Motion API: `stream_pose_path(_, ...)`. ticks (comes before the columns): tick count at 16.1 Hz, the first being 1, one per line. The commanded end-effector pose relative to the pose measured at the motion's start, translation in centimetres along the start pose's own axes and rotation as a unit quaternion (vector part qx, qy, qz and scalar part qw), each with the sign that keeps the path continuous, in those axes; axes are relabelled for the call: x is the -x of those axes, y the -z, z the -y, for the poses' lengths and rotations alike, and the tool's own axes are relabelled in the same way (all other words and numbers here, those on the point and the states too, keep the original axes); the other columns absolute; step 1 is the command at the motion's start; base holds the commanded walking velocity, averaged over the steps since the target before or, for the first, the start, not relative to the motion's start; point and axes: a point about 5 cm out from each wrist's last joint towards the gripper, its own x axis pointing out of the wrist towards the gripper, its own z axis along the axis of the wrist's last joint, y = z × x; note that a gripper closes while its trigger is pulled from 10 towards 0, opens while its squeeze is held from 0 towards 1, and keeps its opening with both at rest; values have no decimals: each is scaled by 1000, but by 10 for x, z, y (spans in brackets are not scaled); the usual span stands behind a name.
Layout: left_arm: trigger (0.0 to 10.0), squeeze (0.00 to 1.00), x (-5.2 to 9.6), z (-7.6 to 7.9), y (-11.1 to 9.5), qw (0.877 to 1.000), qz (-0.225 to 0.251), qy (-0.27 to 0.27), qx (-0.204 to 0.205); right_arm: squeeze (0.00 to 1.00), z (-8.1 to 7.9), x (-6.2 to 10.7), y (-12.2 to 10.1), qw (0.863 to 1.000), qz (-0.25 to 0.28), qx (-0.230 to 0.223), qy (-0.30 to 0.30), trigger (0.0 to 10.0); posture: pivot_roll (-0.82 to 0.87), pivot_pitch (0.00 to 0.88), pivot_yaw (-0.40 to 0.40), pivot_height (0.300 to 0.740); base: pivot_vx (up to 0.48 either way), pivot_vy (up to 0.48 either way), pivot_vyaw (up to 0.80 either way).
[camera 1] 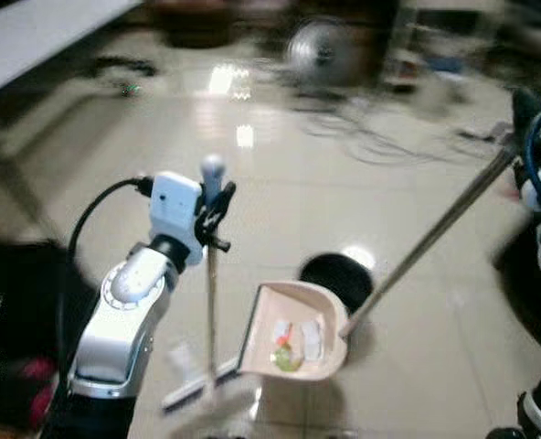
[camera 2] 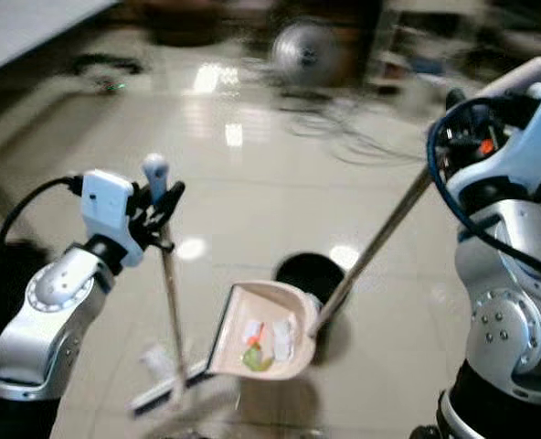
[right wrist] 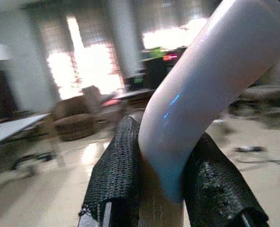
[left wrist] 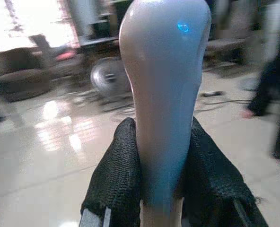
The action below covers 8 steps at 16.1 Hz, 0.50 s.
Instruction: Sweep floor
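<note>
Nearest the robot, the broom (camera 1: 210, 302) stands almost upright, its brush head (camera 1: 186, 391) above the tiled floor (camera 1: 280, 197) just beside the dustpan (camera 1: 293, 331). The left gripper (camera 1: 212, 212) is clamped on the broom's grey handle top, both fingers (left wrist: 118, 175) pressed against it in the left wrist view. The dustpan holds about 3 scraps of litter (camera 1: 293, 343), white and green, and hangs over a black bin (camera 1: 337, 274). Its long handle (camera 2: 380, 240) slants up to the right gripper (camera 2: 462, 114), which squeezes the pale grip (right wrist: 211, 80) between its fingers. Farther off lie loose cables (camera 1: 380, 137) and a fan (camera 1: 314, 50). The risk is tipping: if the pan rolls before it is centred over the bin, the litter spills back onto the floor.
</note>
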Motion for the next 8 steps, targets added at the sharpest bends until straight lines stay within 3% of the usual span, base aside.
stream_pose_path(1, 10000, 0, -2, 0, -14, 999, 33, 6, -12, 0, -1, 1, -10, 1000, 21, -6, -4, 10000, 3, 0, 24, 740, 322, 0, -788)
stream_pose_path(3, 10000, 0, -2, 0, -14, 999, 32, 9, -15, 0, 1, 1, -10, 1000, 22, -8, 1, 10000, 2, 0, 25, 740, 352, 0, -781)
stream_pose_path(8, 10000, 0, -5, 2, -15, 999, 37, 14, -15, 0, 2, 3, -11, 1000, 25, 0, 4, 10000, -2, 9, 27, 740, 376, 0, 0)
